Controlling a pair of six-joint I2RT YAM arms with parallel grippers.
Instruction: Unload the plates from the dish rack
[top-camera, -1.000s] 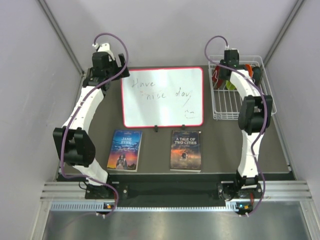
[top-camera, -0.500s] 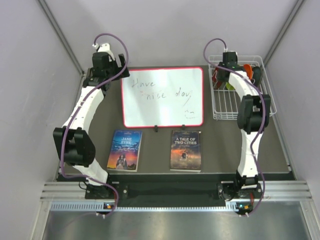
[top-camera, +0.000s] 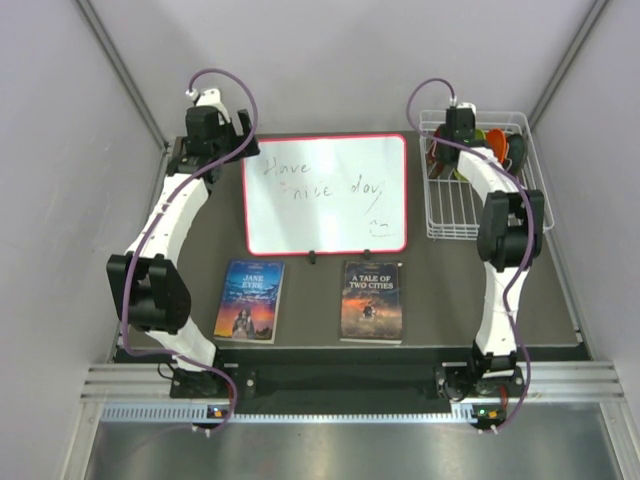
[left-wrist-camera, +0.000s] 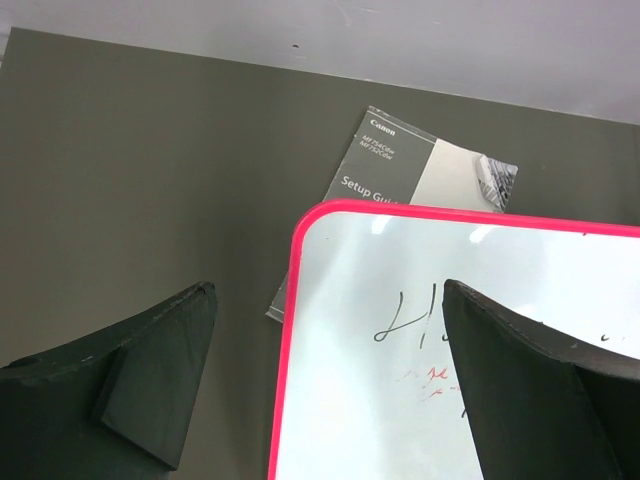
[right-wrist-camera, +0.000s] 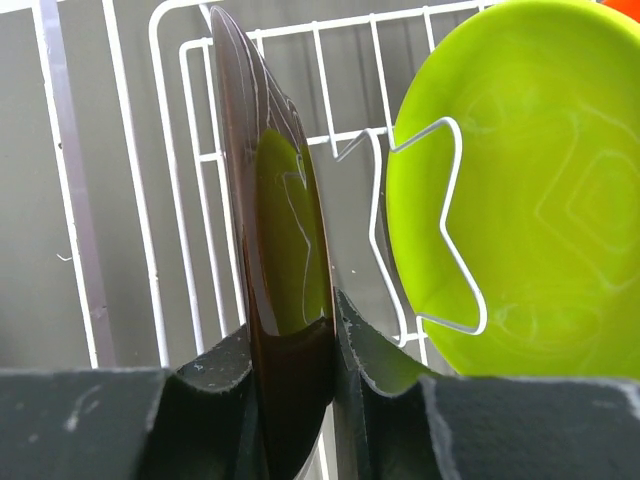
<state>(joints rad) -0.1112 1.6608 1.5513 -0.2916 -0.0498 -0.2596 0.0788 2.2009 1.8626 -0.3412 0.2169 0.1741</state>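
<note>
Right gripper (right-wrist-camera: 290, 350) is clamped on the edge of the dark plate (right-wrist-camera: 280, 230), one finger on each face. The plate stands upright in the dish rack (top-camera: 455, 215) at the table's far right corner, with the lime green plate (right-wrist-camera: 530, 200) right beside it. Left gripper (left-wrist-camera: 325, 370) hangs with its fingers wide apart over the whiteboard (left-wrist-camera: 450, 400) corner, holding nothing, with a Canon setup guide (left-wrist-camera: 430, 170) partly tucked under the board.
</note>
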